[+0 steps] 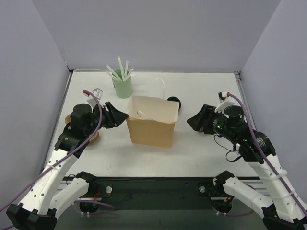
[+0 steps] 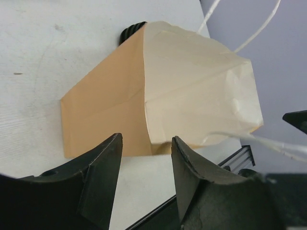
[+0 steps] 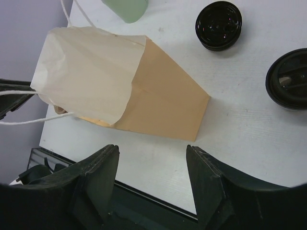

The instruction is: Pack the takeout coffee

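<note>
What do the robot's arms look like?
The left arm and right arm are white near the bases and black higher up. A purple cable loops along each. The left gripper and right gripper are chunky and black; small green lights glow on the right wrist.

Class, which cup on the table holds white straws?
The mint-green cup behind the paper bag; the small black cup has none.

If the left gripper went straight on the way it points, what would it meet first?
Most likely the paper bag, at its side wall; nothing shows between it and the left gripper.
</note>
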